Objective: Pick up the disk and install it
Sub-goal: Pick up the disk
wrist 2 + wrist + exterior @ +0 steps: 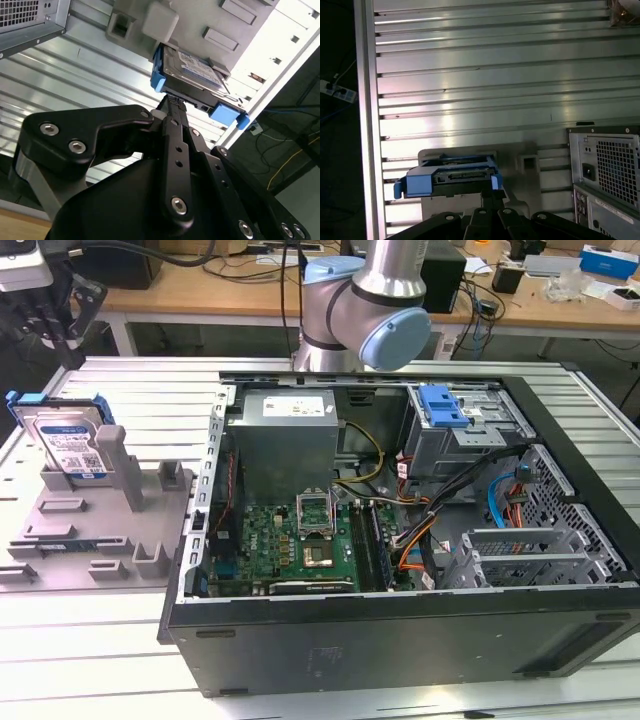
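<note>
The disk (68,445), a silver drive with a white-and-blue label in a bright blue bracket, stands on edge in a grey holder (95,510) at the exterior view's left. My black gripper (62,332) hangs above it with a gap between them. In the second wrist view the gripper (172,102) points at the disk (192,72), close to its lower blue edge. The first wrist view has the disk (451,179) edge-on just beyond the gripper (492,196). Nothing is held.
An open computer case (400,640) lies on the slatted metal table (130,390), showing the motherboard (290,540), power supply (285,435), a drive cage with a blue latch (442,405) and a blue cable (492,502). Cluttered desks (540,295) stand behind.
</note>
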You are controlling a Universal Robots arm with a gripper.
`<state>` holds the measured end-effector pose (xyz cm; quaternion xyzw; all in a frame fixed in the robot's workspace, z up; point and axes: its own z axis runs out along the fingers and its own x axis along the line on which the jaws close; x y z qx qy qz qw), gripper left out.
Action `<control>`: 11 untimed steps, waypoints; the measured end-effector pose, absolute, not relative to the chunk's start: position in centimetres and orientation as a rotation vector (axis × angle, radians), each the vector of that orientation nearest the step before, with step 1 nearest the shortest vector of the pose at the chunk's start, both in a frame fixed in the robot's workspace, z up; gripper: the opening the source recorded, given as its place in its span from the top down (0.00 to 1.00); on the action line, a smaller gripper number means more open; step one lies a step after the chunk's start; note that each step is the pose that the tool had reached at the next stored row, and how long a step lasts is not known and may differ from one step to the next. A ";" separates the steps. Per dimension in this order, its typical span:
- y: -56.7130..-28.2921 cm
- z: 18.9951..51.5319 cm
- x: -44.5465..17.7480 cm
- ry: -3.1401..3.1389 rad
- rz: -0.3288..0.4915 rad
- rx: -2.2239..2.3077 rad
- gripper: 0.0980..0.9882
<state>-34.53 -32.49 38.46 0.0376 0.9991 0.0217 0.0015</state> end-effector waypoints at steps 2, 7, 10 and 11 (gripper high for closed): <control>-32.5 38.5 -34.5 3.136 0.068 0.118 0.99; -32.5 38.5 -34.6 3.136 0.068 0.118 0.99; -32.5 38.5 -34.6 3.137 0.068 0.118 0.99; -32.5 38.5 -34.6 3.137 0.068 0.117 0.99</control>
